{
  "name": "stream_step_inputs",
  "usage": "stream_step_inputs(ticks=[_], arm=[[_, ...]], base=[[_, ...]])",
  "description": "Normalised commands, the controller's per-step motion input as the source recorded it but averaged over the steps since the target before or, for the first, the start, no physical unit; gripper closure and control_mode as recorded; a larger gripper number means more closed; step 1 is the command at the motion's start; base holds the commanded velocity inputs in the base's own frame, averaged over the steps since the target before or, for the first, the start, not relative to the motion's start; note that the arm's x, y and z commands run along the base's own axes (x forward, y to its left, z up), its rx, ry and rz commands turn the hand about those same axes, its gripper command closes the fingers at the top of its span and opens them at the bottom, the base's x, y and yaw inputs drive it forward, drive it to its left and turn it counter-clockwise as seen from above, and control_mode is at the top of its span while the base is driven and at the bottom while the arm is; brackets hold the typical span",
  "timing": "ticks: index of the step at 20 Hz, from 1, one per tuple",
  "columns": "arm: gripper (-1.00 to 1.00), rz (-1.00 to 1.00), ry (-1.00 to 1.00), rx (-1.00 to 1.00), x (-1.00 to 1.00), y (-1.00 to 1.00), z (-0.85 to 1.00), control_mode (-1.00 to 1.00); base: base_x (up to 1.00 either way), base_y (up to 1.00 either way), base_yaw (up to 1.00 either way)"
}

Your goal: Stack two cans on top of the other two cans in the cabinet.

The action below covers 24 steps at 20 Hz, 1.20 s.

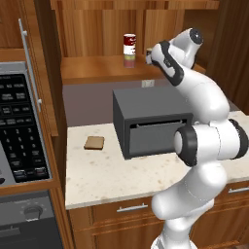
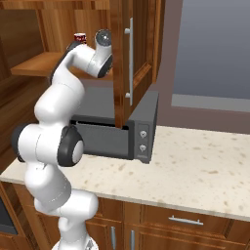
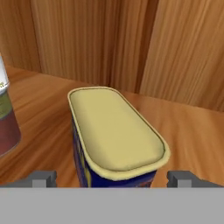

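Blue tin (image 3: 116, 144) | on cabinet (image 3: 188, 127) shelf, right of stacked cans (image 1: 129, 50) | gripper (image 3: 113, 178) open, fingertips flanking tin, untouched | judged rigid, light, smooth-walled; grip across narrow sides, mid-height; keep level

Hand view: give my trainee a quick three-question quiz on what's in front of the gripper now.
1. True or false: the gripper is shut on the blue can.
2. What colour is that can's lid?
3. On the cabinet shelf, the red-and-white can is: A) lying down, B) stacked on another can, C) on the oven.

Key: 1. False, the fingertips stand apart on either side of it. 2. Pale yellow. 3. B.
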Motion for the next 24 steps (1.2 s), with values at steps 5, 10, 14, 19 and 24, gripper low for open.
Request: stream_step_inputs(ticks=[5,10,14,19,24], arm=[[-1.00,0.08,0.00,-0.01,0.13,0.00,0.00,-1.00],[-1.00,0.05,0.00,-0.01,0.12,0.00,0.00,-1.00],[-1.00,0.03,0.00,0.00,0.07,0.04,-0.03,-1.00],[1.00,0.01,0.00,0.00,0.00,0.21,-0.08,-1.00],[1.00,0.00,0.00,-0.01,0.00,0.19,-0.04,-1.00]], base=[[0.00,0.00,0.00],[0.00,0.00,0.00],[0.00,0.00,0.00],[0.00,0.00,0.00],[0.00,0.00,0.00]])
